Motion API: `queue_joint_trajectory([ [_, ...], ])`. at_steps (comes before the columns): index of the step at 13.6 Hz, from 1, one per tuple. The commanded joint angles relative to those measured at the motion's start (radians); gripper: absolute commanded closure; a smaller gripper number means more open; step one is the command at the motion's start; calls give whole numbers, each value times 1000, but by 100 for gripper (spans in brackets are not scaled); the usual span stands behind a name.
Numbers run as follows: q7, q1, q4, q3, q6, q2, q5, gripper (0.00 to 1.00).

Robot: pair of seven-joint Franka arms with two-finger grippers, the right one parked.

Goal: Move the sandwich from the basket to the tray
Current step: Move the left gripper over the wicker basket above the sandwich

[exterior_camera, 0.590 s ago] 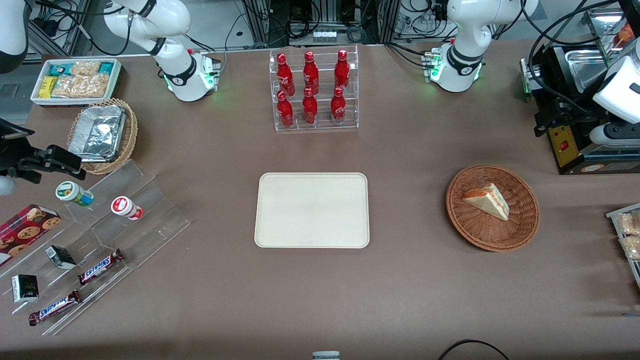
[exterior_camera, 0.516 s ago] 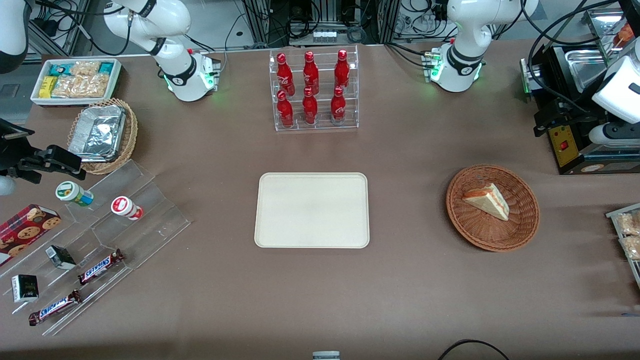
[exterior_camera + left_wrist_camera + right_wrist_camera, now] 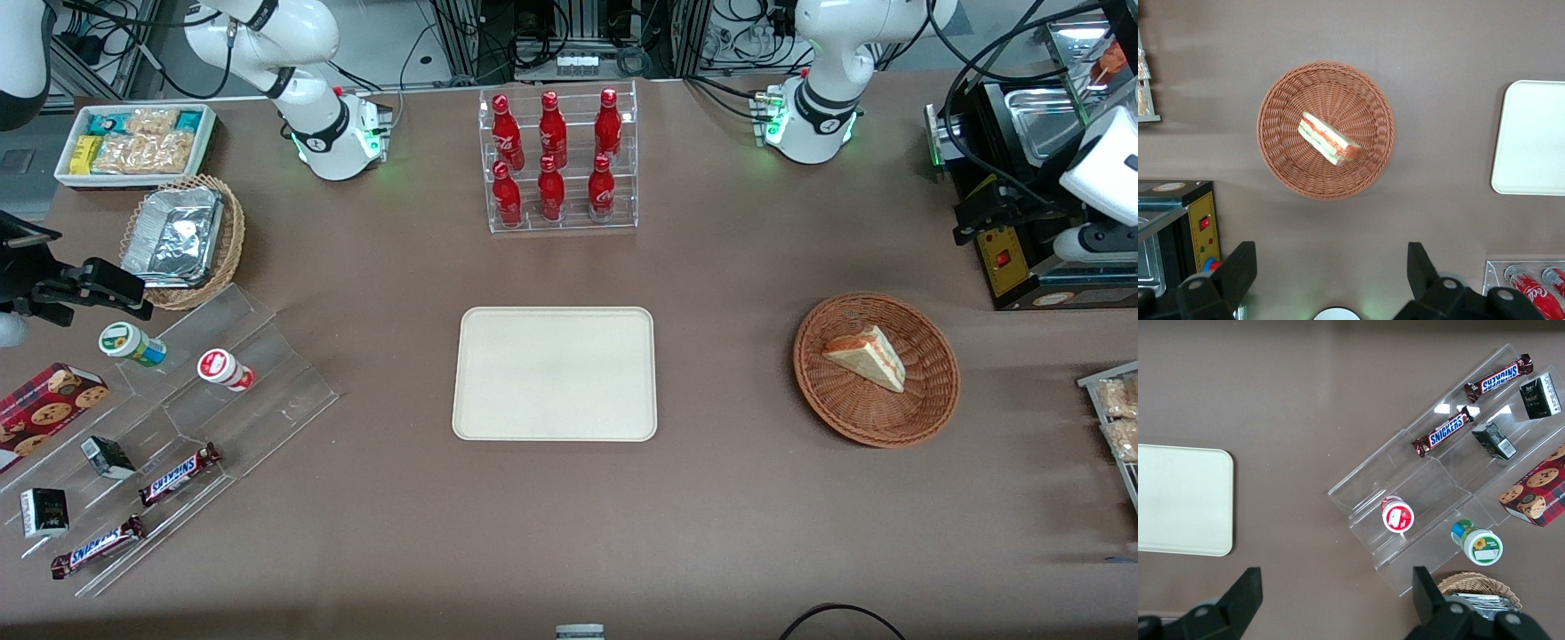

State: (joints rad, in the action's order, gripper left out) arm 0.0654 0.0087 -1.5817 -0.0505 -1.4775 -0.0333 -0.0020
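Looking from the front, I find the sandwich [image 3: 867,356] lying in the basket [image 3: 876,418] toward my working end of the table, with the tray [image 3: 555,373] well apart from it near the table's middle and bare. My gripper [image 3: 978,203] hangs high up, farther from the front camera than the basket and near the black appliance [image 3: 1022,258]; it touches nothing. From my wrist camera, the gripper [image 3: 1331,270] is spread wide and holds nothing, its fingers [image 3: 1238,267] standing on either side of bare table. The sandwich [image 3: 1328,139] sits in the middle of the basket [image 3: 1278,167], clear of my fingertips and offset from the line between them, so I judge I must travel over the basket and then come down. The wedge's long axis runs diagonally across the weave, oblique to the line joining my fingers, with its orange-red filling edge showing along one side; I would likely turn my wrist so the fingers close across the bread faces. The tray [image 3: 1531,140] lies off to one side of the basket.
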Motion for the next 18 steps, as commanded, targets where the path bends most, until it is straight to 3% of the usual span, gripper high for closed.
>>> queue_joint_trajectory([
  [1, 4, 26, -20, 12, 3, 10, 5, 0],
  [8, 267, 122, -46, 15, -27, 147, -9, 0],
  [15, 451, 143, -433, 15, -516, 144, -10, 0],
  [18, 679, 131, -486, 14, -657, 234, -21, 0],
])
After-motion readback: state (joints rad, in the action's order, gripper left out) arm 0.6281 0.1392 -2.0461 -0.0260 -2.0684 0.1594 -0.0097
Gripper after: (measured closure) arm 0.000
